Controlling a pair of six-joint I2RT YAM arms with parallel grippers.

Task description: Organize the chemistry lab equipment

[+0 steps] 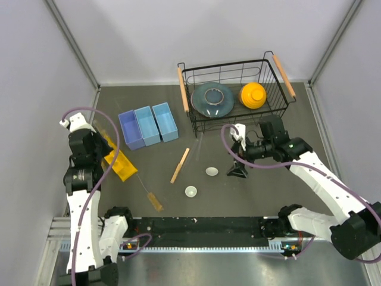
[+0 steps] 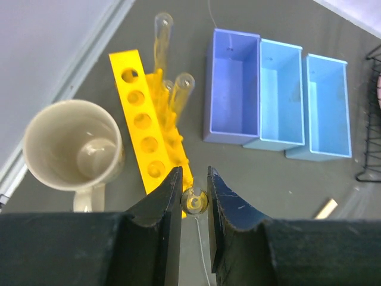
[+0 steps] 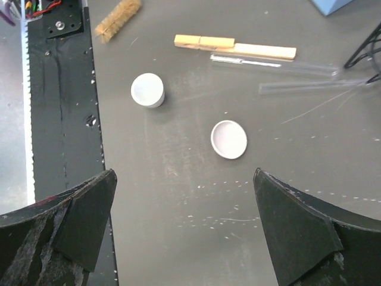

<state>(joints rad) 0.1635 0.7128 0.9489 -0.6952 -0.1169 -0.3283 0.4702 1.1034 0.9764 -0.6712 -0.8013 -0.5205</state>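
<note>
In the left wrist view my left gripper [image 2: 194,176] is shut on a clear test tube [image 2: 194,201], seen end-on beside the yellow tube rack [image 2: 143,122]. Two more clear tubes [image 2: 180,90] stand in that rack. My right gripper [image 3: 183,179] hangs open over bare table with nothing between its fingers. Just beyond it lie two small white dishes [image 3: 228,139] [image 3: 147,90]. Farther off are a tan wooden stick [image 3: 235,47], two clear rods [image 3: 280,64] and the amber brush [image 3: 118,19]. From above, the stick [image 1: 180,165] lies mid-table and the brush [image 1: 153,199] near the front edge.
Three blue bins [image 1: 147,125] stand side by side behind the rack. A black wire basket [image 1: 280,104] at the back right holds a blue-grey plate [image 1: 212,99] and a yellow bowl [image 1: 253,95]. A cream mug [image 2: 71,146] sits left of the rack.
</note>
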